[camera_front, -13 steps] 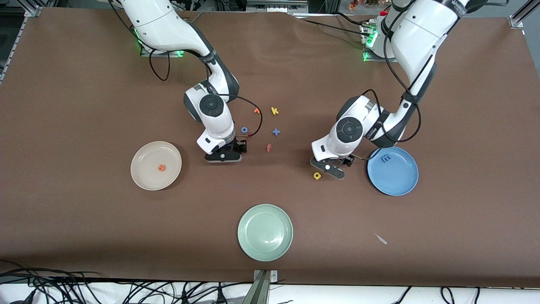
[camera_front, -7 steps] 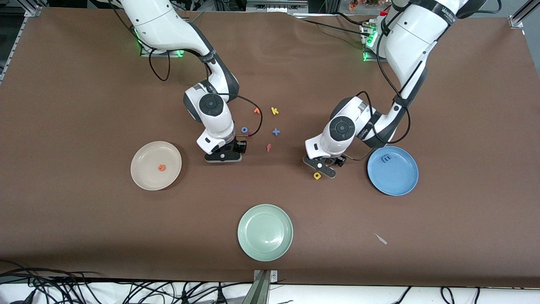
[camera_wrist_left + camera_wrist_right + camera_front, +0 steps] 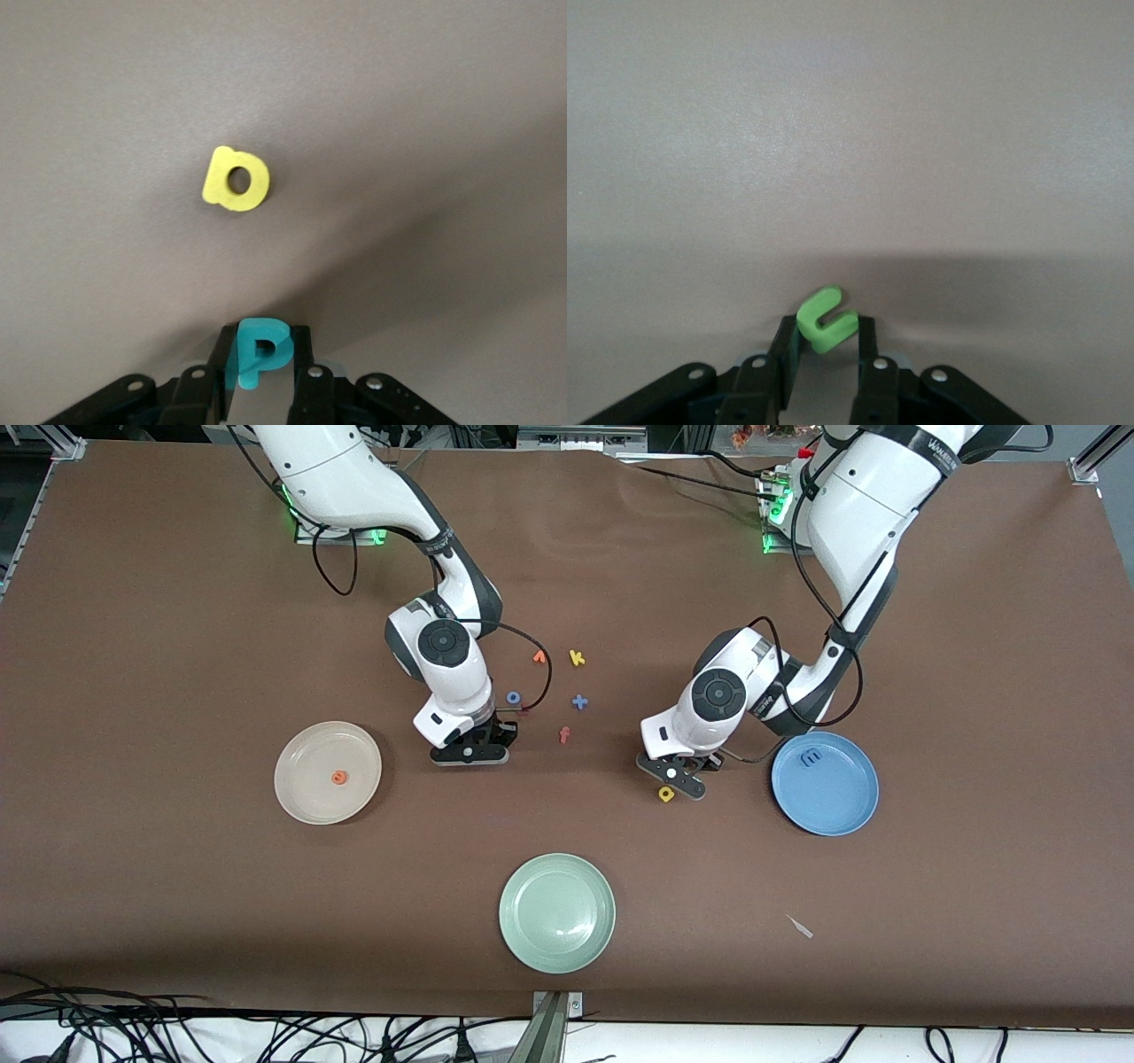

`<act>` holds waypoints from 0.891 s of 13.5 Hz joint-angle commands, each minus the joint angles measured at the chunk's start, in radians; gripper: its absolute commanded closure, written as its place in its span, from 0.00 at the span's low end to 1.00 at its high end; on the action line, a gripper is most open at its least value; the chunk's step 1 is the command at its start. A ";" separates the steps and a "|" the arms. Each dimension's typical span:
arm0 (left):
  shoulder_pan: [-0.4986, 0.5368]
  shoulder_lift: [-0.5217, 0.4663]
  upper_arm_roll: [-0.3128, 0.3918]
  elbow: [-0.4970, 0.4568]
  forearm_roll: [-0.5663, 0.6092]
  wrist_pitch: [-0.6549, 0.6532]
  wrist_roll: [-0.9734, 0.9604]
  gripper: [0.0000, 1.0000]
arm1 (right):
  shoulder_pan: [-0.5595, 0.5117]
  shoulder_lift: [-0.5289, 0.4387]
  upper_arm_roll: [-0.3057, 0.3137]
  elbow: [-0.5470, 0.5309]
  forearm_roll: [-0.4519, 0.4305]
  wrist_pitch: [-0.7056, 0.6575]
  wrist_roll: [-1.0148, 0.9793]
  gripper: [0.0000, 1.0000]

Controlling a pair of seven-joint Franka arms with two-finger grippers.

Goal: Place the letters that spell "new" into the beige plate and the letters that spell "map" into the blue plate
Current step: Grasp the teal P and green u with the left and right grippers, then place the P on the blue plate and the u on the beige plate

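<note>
— Down low at mid-table: right gripper (image 3: pixel 825 350) pinching the green n (image 3: pixel 826 329) between its fingers (image 3: pixel 786 350), left gripper (image 3: pixel 260 372) pinching the teal p (image 3: pixel 259 352) the same way. Both letters low against the brown table (image 3: pixel 159 629).

— And the rest?

— Orange e (image 3: pixel 338 778) already in the beige plate (image 3: pixel 292 797); blue m (image 3: pixel 810 759) in the blue plate (image 3: pixel 842 810). Yellow a (image 3: pixel 236 179) flat on the table just beside the left gripper, toward the front camera. No w clearly made out from here.

— Handling?

— Likely featherlight foam, soft enough to squash, so prone to twisting or popping out of a hard squeeze. Thin too; hard to get under when lying flat.

— Where to grip?

— Best across a straight stem or the two flat outer sides, fingers (image 3: pixel 306 376) square to the letter. Risky across a round bowl, likely to buckle. Gentle pressure, low release over the plate, since such light pieces could bounce or cling to a pad.
</note>
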 commanded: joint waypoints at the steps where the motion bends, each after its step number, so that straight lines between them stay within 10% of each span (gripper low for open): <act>1: 0.022 -0.070 0.008 0.003 0.026 -0.077 0.012 0.99 | 0.007 0.004 -0.013 -0.002 -0.013 0.006 -0.024 0.81; 12: 0.277 -0.104 0.022 0.008 0.170 -0.170 0.335 0.95 | -0.100 -0.171 -0.156 -0.010 0.011 -0.305 -0.543 0.81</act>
